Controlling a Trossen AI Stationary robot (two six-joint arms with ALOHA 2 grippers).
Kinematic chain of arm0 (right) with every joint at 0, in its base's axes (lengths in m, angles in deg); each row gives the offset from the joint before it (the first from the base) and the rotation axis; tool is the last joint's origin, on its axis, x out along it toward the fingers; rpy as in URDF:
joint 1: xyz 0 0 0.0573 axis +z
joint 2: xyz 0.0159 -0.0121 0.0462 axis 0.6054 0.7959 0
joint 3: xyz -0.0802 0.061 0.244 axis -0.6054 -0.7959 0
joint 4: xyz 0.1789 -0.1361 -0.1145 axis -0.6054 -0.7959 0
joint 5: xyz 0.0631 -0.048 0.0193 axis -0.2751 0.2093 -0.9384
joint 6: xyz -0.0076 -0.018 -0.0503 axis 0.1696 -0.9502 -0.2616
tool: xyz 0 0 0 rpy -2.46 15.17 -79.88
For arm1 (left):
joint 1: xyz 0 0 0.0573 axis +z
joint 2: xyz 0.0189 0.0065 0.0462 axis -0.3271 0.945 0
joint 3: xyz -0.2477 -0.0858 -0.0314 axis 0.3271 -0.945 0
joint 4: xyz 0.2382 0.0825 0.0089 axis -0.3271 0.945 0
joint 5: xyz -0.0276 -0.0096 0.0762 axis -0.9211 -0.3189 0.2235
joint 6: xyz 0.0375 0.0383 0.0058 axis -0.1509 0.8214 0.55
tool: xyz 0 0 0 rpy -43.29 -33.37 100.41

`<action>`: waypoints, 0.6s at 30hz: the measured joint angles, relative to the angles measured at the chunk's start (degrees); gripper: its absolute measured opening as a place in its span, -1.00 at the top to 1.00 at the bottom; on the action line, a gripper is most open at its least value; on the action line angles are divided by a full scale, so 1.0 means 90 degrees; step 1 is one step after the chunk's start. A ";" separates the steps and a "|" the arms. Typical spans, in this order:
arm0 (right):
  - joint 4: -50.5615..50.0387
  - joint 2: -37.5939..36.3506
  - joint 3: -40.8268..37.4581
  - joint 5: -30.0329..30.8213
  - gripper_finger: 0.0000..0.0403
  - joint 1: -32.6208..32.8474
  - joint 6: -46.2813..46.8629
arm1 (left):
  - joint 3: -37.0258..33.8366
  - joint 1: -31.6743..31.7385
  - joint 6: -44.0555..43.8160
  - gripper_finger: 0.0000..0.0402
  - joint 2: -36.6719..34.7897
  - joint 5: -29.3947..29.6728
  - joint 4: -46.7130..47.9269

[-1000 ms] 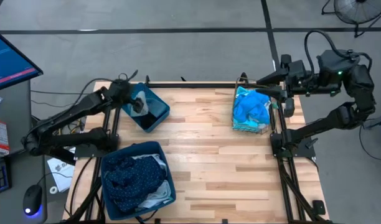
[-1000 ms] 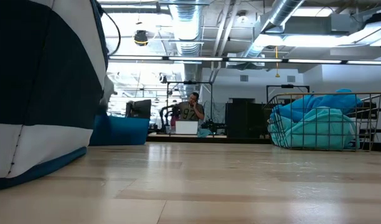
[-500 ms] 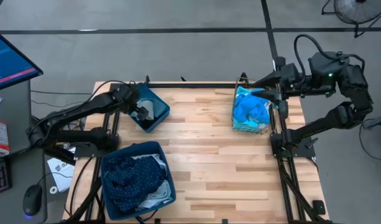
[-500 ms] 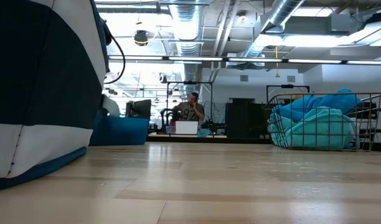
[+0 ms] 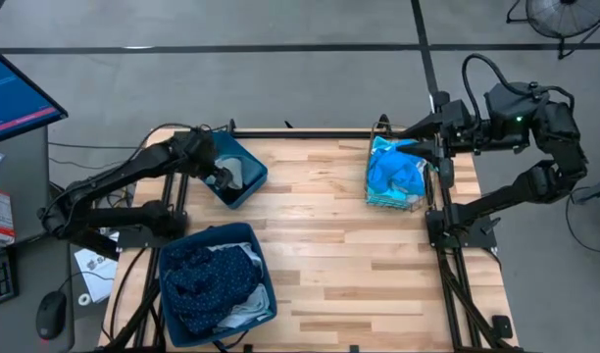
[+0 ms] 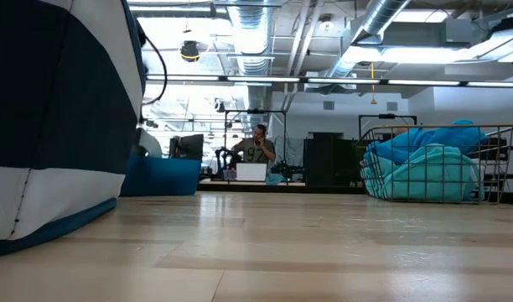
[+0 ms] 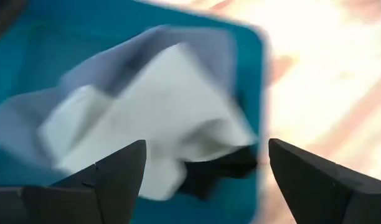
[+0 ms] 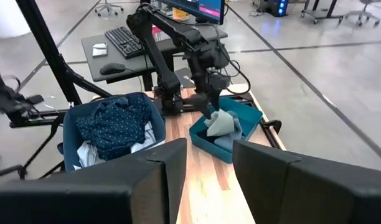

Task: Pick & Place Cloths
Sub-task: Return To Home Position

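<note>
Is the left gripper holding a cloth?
No, the left gripper hangs with fingers open and empty above the cloths in the small blue bin.

I see the small bin [image 5: 238, 192] far left, the large bin [image 5: 211, 232] near left, and the wire basket [image 5: 371, 186] far right, with cloths [image 5: 394, 173] in each.

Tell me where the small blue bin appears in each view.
High view: small blue bin at the table's upper left corner.
Low view: far back, left of centre.
Left wrist view: fills the left two thirds.
Right wrist view: centre.
Shared landmark: left gripper over it.
</note>
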 joint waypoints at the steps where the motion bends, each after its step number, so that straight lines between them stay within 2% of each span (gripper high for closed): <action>1: 0.0018 -0.0003 0.0000 -0.0009 0.37 0.0002 -0.0096 | 0.0064 0.0000 -0.0034 -0.59 -0.0106 -0.0267 0.0005; 4: 0.0343 -0.0060 -0.0002 -0.0134 0.37 0.0128 -0.0689 | 0.0382 0.0000 -0.0244 -0.59 -0.0492 -0.0866 -0.0001; 8: 0.1097 -0.0390 -0.0002 -0.0188 0.37 0.0160 -0.1433 | 0.1127 0.0000 -0.0283 -0.58 -0.1155 -0.0847 -0.0105; 13: 0.1256 -0.0972 0.0005 -0.0158 0.37 -0.0047 -0.1488 | 0.2095 0.0000 -0.0127 -0.40 -0.1942 0.0062 -0.0569; 18: 0.0386 -0.1690 0.0000 -0.0188 0.37 -0.0022 -0.1405 | 0.2481 0.0000 -0.0227 0.02 -0.2634 0.1320 -0.0936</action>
